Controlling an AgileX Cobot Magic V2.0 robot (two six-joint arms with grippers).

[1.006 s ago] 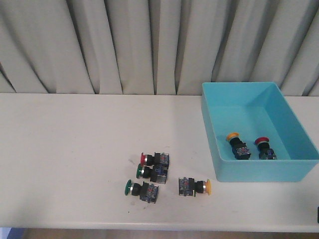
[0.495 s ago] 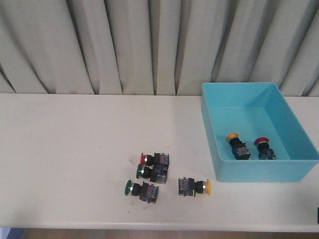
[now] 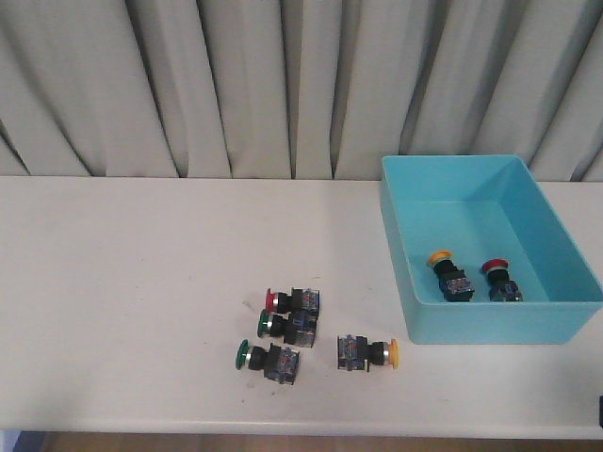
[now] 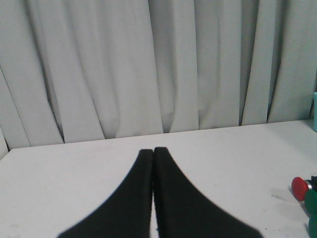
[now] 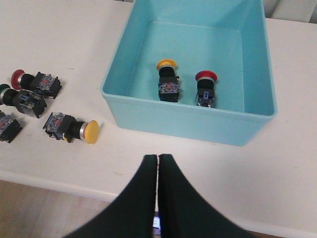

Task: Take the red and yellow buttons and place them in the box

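Inside the blue box (image 3: 490, 188), near its front wall, the yellow button (image 3: 448, 273) and red button (image 3: 497, 279) sit side by side, black-bodied. Nothing has shifted since a moment ago. My left gripper (image 4: 152, 153) and right gripper (image 5: 157, 161) are both pinched together, empty. In the front view my arms are out of sight.

**Colours on my screens**

I see a light-blue plastic bin (image 3: 490, 325) holding a yellow-capped black switch (image 3: 448, 274) and a red-capped black switch (image 3: 498, 278). On the white table (image 3: 141, 282) lie two green-capped switches (image 3: 268, 360) (image 3: 288, 326), one small red-capped switch (image 3: 294, 301) and one small yellow-capped switch (image 3: 367, 352). Pale grey curtains (image 3: 236, 85) hang behind; both grippers' fingers (image 4: 153, 198) (image 5: 156, 198) are black.
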